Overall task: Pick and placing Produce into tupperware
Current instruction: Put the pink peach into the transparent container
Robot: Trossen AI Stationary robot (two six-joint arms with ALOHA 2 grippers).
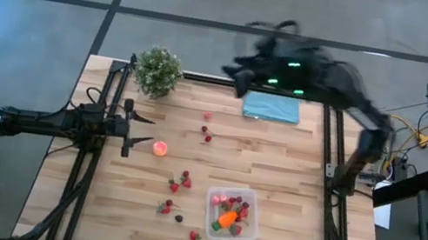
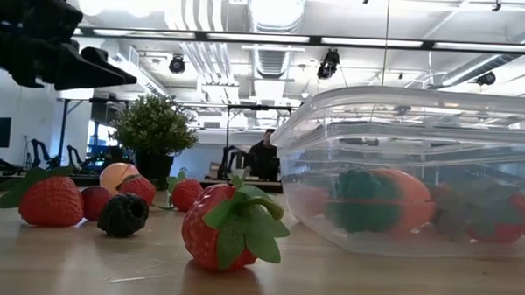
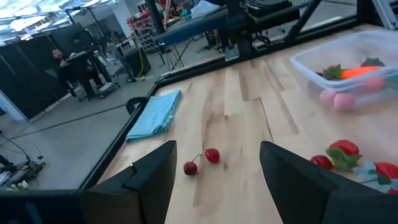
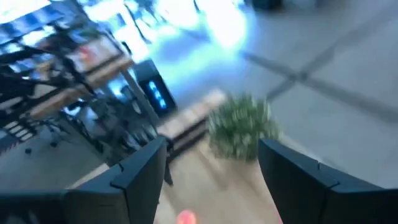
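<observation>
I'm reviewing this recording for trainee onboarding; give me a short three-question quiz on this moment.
1. True or false: the carrot lies inside the tupperware.
2. Which sits at the table's far edge beside the potted plant: A) teal cloth B) keyboard C) bowl?
3. Which gripper has its open jaws beside the pink-orange ball?

Key: 1 true; 2 A; 3 the left gripper; the right gripper is over the far edge.

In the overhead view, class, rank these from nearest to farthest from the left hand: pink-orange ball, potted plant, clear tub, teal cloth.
From the left hand:
1. Pink-orange ball, just beside it.
2. Potted plant, at the table's far edge.
3. Clear tub, near edge, and teal cloth, far edge: too close to call.
</observation>
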